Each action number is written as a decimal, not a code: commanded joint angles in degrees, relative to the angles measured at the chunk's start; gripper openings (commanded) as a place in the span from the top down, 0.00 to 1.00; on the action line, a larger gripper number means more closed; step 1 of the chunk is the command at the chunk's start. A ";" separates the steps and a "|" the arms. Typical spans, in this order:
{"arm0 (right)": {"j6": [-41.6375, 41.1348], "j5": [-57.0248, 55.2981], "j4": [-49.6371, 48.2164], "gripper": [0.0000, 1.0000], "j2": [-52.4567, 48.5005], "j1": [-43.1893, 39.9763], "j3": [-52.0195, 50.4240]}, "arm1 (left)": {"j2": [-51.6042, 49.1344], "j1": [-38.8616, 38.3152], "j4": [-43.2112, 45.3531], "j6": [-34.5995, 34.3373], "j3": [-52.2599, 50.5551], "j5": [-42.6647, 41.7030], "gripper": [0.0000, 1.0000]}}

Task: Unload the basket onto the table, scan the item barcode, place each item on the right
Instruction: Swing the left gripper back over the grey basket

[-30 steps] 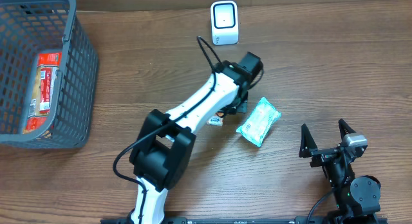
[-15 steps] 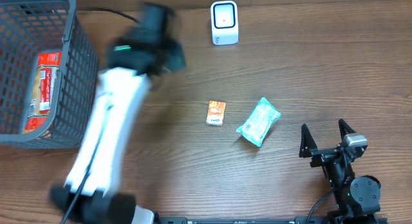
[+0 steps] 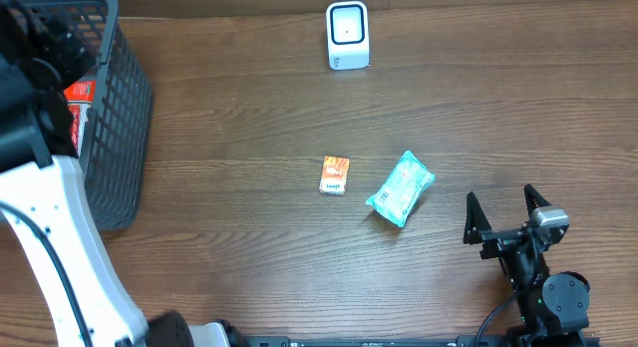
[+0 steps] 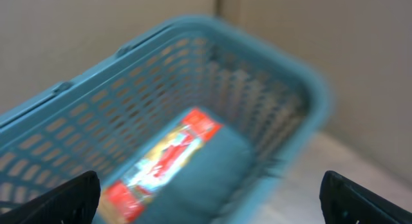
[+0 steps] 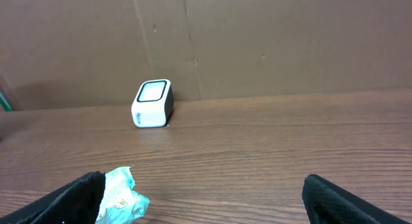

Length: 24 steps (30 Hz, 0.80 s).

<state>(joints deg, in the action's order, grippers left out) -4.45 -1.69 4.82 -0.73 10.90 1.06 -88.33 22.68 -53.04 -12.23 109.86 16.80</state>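
Note:
A white barcode scanner [image 3: 348,35] stands at the table's far edge, also in the right wrist view as the scanner [image 5: 153,103]. A small orange box [image 3: 335,174] and a teal packet [image 3: 400,188] lie mid-table. A red packet [image 3: 79,92] lies in the grey basket [image 3: 120,128] at far left. My left arm [image 3: 40,197] reaches over that basket. The left gripper [image 4: 209,205] hangs open above the red packet [image 4: 167,156], blurred, holding nothing. My right gripper [image 3: 506,213] rests open at the near right, with the teal packet [image 5: 119,198] by its left finger.
A brown cardboard wall [image 5: 270,44] backs the table behind the scanner. The basket's rim [image 4: 257,44] rises round the left gripper's view. The right arm's base [image 3: 543,292] sits at the near right edge.
My left arm has swung from the table's middle to the basket at far left, and its gripper has opened. The orange box now lies uncovered. The right arm has not moved.

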 commanded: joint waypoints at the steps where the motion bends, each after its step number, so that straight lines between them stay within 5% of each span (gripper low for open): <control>1: 0.39 0.13 -0.15 0.00 0.50 -0.09 -0.61 | -5.01 4.11 -0.28 7.52 -1.03 1.16 0.00; 7: 0.39 0.13 -0.15 0.00 0.50 -0.09 -0.61 | -12.26 8.33 -0.24 11.02 -1.03 1.03 0.01; 10: 0.39 0.13 -0.15 0.00 0.50 -0.09 -0.61 | -15.30 9.70 -0.24 12.04 -1.03 0.04 0.09; 11: 0.39 0.13 -0.15 0.00 0.50 -0.09 -0.61 | -16.17 10.16 -0.44 12.04 -1.03 0.09 0.00; 15: 0.39 0.13 -0.15 0.00 0.50 -0.09 -0.61 | -20.09 12.35 0.63 12.52 -1.03 -0.57 0.00; 24: 0.39 0.13 -0.15 0.00 0.50 -0.09 -0.61 | -30.12 17.64 5.27 24.63 -1.03 -14.58 0.00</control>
<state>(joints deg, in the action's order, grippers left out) -4.43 -1.72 4.78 -0.73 10.90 1.06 -115.24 38.52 -48.80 6.44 109.08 8.45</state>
